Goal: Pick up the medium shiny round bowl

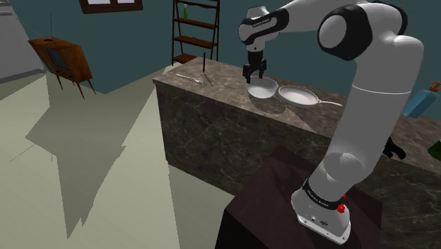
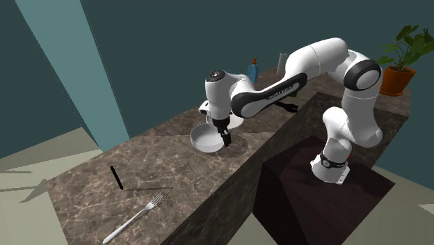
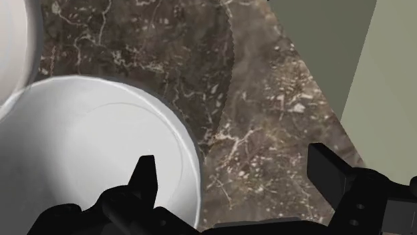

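Note:
The round bowl (image 1: 263, 88) is drawn plain white and stands on the dark marble counter (image 1: 212, 95). In the second exterior view the bowl (image 2: 205, 139) sits near the counter's front edge. My black gripper (image 1: 255, 73) hangs right over the bowl's rim, also seen in the second exterior view (image 2: 224, 138). In the wrist view the gripper (image 3: 234, 175) is open and straddles the rim. One finger (image 3: 144, 177) is over the inside of the bowl (image 3: 87, 147). The other finger (image 3: 326, 168) is outside it, above the counter (image 3: 267, 100). Neither finger touches the bowl.
A white frying pan (image 1: 300, 95) lies right beside the bowl. A fork (image 2: 135, 217) and a black stick (image 2: 117, 178) lie further along the counter. A blue bottle (image 2: 253, 69) stands behind, and a potted plant (image 2: 400, 62) at the far end. The counter edge drops to the floor (image 3: 374, 60).

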Robot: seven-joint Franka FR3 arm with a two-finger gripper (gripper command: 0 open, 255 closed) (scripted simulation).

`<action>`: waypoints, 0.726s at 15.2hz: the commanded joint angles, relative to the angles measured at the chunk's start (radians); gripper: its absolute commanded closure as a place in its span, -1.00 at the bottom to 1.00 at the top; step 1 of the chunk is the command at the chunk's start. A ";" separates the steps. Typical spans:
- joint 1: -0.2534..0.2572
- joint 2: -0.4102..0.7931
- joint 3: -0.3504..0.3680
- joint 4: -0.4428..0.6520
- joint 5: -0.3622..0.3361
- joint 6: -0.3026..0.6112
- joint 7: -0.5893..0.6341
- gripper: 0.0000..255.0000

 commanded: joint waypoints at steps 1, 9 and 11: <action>-0.025 0.090 -0.006 0.099 0.025 -0.008 -0.026 -1.00; -0.049 0.182 -0.002 0.131 0.048 0.053 -0.036 -1.00; -0.049 0.188 -0.001 0.119 0.050 0.071 -0.035 -1.00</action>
